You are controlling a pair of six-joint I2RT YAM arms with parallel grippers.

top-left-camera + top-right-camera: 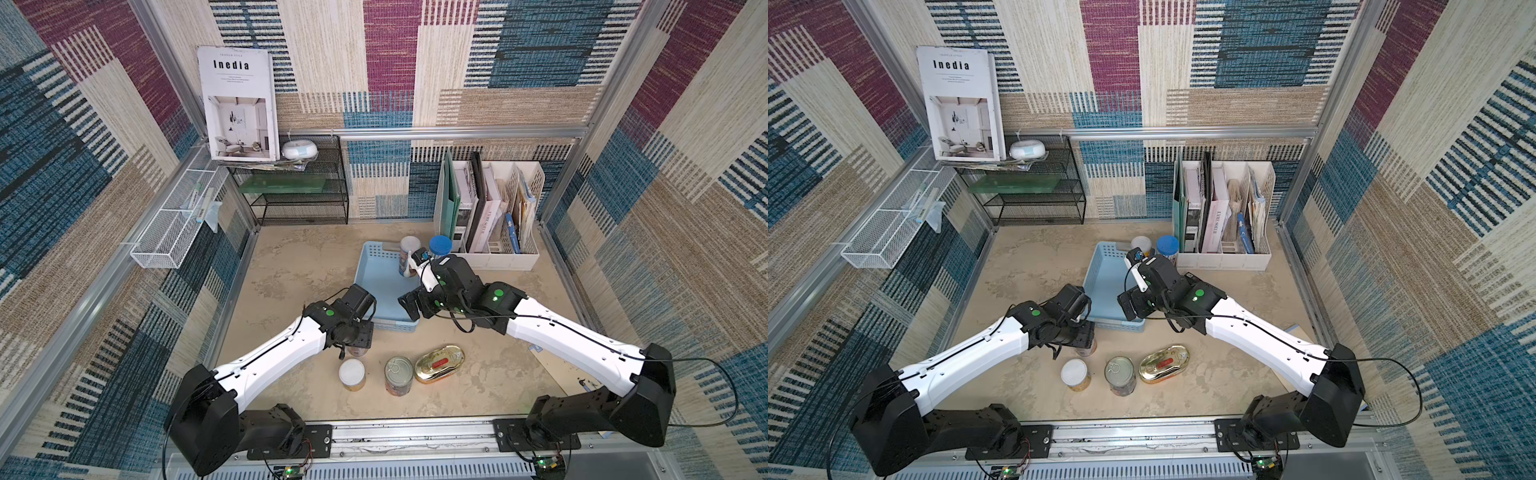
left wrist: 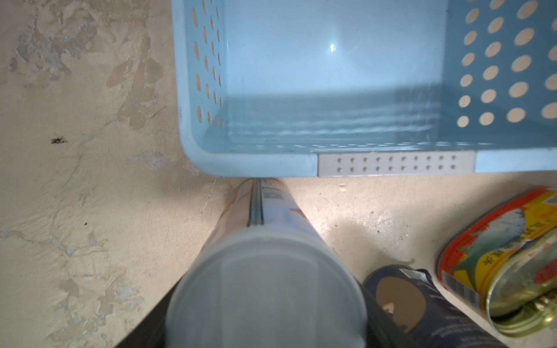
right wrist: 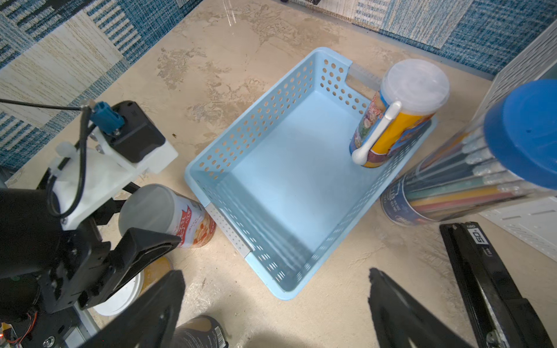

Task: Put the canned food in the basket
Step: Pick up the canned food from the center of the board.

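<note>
Just outside the near left corner of the light blue basket [image 3: 271,168], on the desk [image 1: 291,270], the pink-labelled can [image 3: 188,221] stands upright with its white lid on. The left gripper [image 3: 150,223] straddles it. One black finger [image 3: 144,247] shows in front of the label, but I cannot tell whether the jaws actually press the can. Inside the basket, in its far right corner beside the blue-lidded pencil cylinder [image 3: 482,168], stands the orange-yellow can [image 3: 401,120] with a white spoon [image 3: 376,132] fixed along its side. The right gripper [image 3: 275,272] hangs above the basket's near end, jaws spread wide with nothing between them. Nearer the robot, in both top views, the short yellow can [image 1: 352,374], the silver pull-tab tin [image 1: 399,374] and the flat oval gold tin [image 1: 439,363] sit in a row on the desk, apart from the basket.
</note>
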